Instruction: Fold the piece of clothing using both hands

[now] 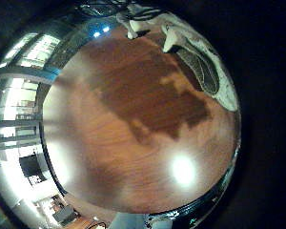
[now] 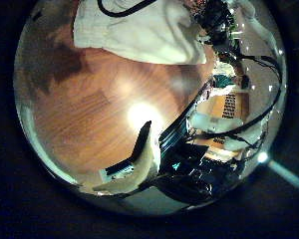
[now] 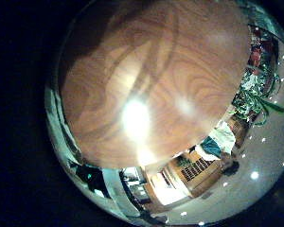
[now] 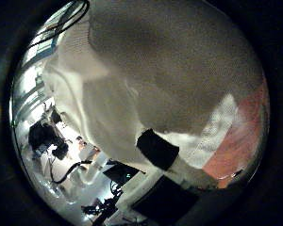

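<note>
The piece of clothing (image 2: 140,35) lies pale and rumpled on the wooden table (image 2: 90,110), some way off from my left palm; the little finger side view shows one edge of the clothing (image 1: 198,57). My left hand (image 2: 138,164) hangs over bare wood, one finger reaching out loosely with nothing in it. A hand (image 2: 214,22) sits at the garment's edge. In the right thumb side view the clothing (image 4: 151,66) fills nearly everything, very close. A dark fingertip of my right hand (image 4: 158,149) presses into a fold that drapes around it.
Bare wooden table (image 3: 151,85) spreads under the right palm's little finger side. Racks and equipment (image 2: 224,105) stand past the table's edge on the left hand's thumb side. A strip of tabletop (image 4: 253,127) shows beside the cloth.
</note>
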You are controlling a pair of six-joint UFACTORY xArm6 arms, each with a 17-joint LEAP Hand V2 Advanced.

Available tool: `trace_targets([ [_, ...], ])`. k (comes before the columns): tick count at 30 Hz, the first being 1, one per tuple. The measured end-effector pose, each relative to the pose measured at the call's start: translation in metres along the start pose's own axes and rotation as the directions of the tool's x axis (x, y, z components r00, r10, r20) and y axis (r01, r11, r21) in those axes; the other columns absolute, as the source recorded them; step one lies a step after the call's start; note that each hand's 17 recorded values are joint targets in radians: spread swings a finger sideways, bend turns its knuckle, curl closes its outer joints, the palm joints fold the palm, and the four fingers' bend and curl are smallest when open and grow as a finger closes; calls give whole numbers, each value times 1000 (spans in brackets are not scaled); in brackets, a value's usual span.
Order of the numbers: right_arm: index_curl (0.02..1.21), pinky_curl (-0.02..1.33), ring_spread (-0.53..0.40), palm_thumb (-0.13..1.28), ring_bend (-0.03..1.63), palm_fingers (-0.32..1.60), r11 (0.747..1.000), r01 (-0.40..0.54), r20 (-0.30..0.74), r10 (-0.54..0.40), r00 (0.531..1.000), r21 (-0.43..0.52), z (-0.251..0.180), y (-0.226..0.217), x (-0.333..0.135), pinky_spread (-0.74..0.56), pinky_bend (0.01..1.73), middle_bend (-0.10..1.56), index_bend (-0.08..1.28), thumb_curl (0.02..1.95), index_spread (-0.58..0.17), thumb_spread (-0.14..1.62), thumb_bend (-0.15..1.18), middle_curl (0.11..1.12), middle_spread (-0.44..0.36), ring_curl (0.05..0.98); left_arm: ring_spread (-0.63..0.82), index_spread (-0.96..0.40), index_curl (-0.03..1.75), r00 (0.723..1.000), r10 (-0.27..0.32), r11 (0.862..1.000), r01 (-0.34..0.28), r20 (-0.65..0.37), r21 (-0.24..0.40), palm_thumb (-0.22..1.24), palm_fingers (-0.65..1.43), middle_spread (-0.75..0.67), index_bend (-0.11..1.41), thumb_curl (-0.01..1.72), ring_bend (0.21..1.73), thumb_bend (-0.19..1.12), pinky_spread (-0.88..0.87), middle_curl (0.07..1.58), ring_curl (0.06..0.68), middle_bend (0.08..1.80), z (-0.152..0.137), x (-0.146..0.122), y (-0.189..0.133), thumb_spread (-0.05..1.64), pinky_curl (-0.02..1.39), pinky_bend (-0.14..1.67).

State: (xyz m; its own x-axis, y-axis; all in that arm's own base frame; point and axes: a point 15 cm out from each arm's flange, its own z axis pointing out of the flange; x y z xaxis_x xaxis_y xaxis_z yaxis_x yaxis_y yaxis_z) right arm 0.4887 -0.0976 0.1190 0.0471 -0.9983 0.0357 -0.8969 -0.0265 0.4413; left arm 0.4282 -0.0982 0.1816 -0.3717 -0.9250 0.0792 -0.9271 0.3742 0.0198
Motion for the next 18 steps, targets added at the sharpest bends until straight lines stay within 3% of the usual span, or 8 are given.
trace_targets([
  [6, 119, 476, -232, 579, 1172, 685, 1000, 4, -1, -4, 1000, -1, 1, 0, -1, -293, 1159, 375, 100, 344, -245, 1131, -5, 413, -68, 470, 487, -51, 387, 999, -34, 999, 34, -23, 36, 241, 70, 246, 188, 302, 532, -12, 547, 261, 209, 168, -11, 3, -20, 1200, 311, 287],
  [11, 153, 499, -270, 667, 1191, 992, 1000, 3, -3, -3, 1000, 5, -2, 0, 0, -379, 1184, 596, 213, 363, -310, 1119, -6, 513, -168, 493, 486, -57, 389, 998, -62, 998, 62, -27, 12, 247, 67, 254, 189, 303, 535, -17, 547, 259, 210, 165, 0, 1, -33, 1203, 314, 289],
  [13, 212, 512, -268, 708, 1152, 1161, 1000, 2, -5, -2, 1000, 3, -2, 1, 1, -370, 1155, 728, 340, 376, -350, 1110, -3, 573, -205, 499, 486, -58, 388, 997, -73, 997, 73, -29, -10, 248, 65, 257, 188, 303, 537, -17, 547, 256, 210, 165, 10, 0, -34, 1203, 315, 291],
  [18, 389, 565, -250, 858, 1187, 1273, 1000, 2, -37, -2, 999, 13, -4, -1, 9, -317, 1167, 928, 738, 417, -383, 1097, 28, 674, -211, 542, 486, -59, 386, 995, -93, 994, 91, -25, -58, 249, 57, 269, 188, 303, 542, -17, 547, 252, 211, 164, 28, -2, -32, 1204, 318, 298],
])
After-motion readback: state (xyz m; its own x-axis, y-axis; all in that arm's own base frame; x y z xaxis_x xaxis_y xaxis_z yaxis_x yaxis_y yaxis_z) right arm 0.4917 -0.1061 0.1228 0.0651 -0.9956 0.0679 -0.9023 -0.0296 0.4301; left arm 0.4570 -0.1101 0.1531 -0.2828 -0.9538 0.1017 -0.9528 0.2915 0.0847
